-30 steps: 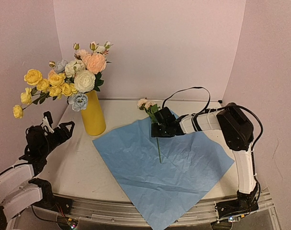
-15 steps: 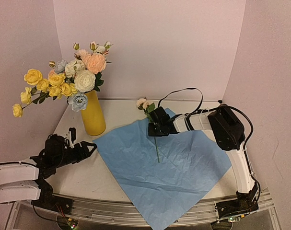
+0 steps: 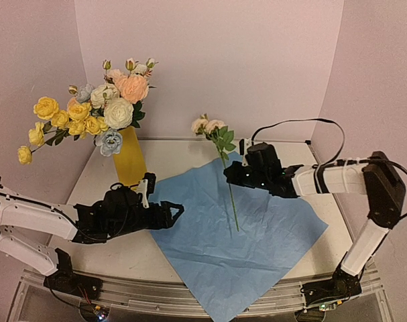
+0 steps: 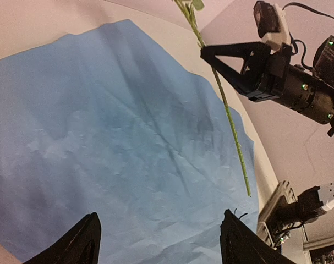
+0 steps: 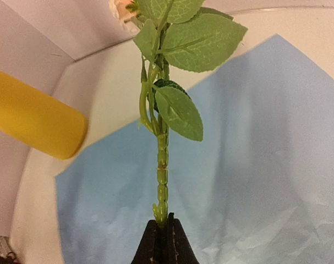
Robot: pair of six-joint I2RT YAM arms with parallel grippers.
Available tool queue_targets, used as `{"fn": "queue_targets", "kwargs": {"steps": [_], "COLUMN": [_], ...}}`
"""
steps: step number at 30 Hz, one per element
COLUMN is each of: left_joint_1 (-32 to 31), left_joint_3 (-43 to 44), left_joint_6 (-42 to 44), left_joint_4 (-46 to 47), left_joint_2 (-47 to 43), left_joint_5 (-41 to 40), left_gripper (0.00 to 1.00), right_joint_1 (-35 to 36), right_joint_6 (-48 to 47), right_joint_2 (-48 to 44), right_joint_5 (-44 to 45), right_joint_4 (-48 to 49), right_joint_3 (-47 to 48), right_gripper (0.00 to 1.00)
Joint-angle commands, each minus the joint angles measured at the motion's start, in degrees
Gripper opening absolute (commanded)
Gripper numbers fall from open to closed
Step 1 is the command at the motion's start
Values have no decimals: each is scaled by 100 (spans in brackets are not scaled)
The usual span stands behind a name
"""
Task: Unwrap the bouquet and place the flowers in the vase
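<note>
The bouquet's blue paper (image 3: pixel 257 235) lies spread flat on the table. My right gripper (image 3: pixel 231 176) is shut on the thin green stem of one pale pink flower (image 3: pixel 210 125) and holds it upright above the paper, stem end (image 3: pixel 237 229) hanging down. In the right wrist view the fingers (image 5: pixel 163 242) pinch the stem (image 5: pixel 162 165) below its leaves. The yellow vase (image 3: pixel 131 166) stands at the back left, full of white, yellow and peach flowers (image 3: pixel 116 111). My left gripper (image 3: pixel 175 213) hovers open over the paper's left edge, nothing between its fingers (image 4: pixel 81 242).
Pink walls close the table in at the back and both sides. The vase's blooms spread wide to the left (image 3: pixel 39 134). In the left wrist view the right gripper (image 4: pixel 249 66) and held stem (image 4: pixel 227 110) appear beyond the blue paper (image 4: pixel 117 137).
My right gripper raised the already held flower higher above the paper, shifting right. My left arm swung from the far left to the paper's left edge.
</note>
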Motion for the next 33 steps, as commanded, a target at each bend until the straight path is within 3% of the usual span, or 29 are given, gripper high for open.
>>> {"fn": "queue_targets", "kwargs": {"steps": [1,7,14,20,21,23,24,25,27,28,33], "left_joint_1": [-452,-884,-901,-885,-886,-894,-887,-883,-884,-886,-880], "left_joint_3": [744,1734,2566,2863,2883,2895,2889,2877,2805,2711,2287], "left_joint_6": [139,483,722,810,891,1060,1167,1309,1476,1693,2221], "left_joint_4": [458,818,1039,1037,1034,1032,1032,1023,1008,991,834], "left_joint_2": [444,1070,1749,2235,2288,2317,2310,2291,2206,2103,1638], "left_joint_5": [-19,641,1122,1357,1283,1270,1072,1051,1054,1084,1154], "left_gripper": [77,78,75,51,38,26,11,0,0,0,0], "right_joint_1": [175,494,673,743,755,764,760,764,760,760,737], "right_joint_6": [646,897,991,970,943,921,899,855,754,642,112], "right_joint_2": [-1054,-1831,-2211,-2462,-2540,-2606,-2631,-2676,-2739,-2803,-2889], "right_joint_5": [-665,-810,-933,-1052,-1108,-1119,-1132,-1132,-1114,-1020,-512], "right_joint_4": [1854,2806,3252,3565,3656,3677,3665,3636,3563,3417,2195], "right_joint_3": [-812,-1433,-1646,-1882,-1952,-1998,-2027,-2044,-2059,-2030,-1364], "right_gripper": [0,0,0,0,0,3,4,8,32,65,79]}}
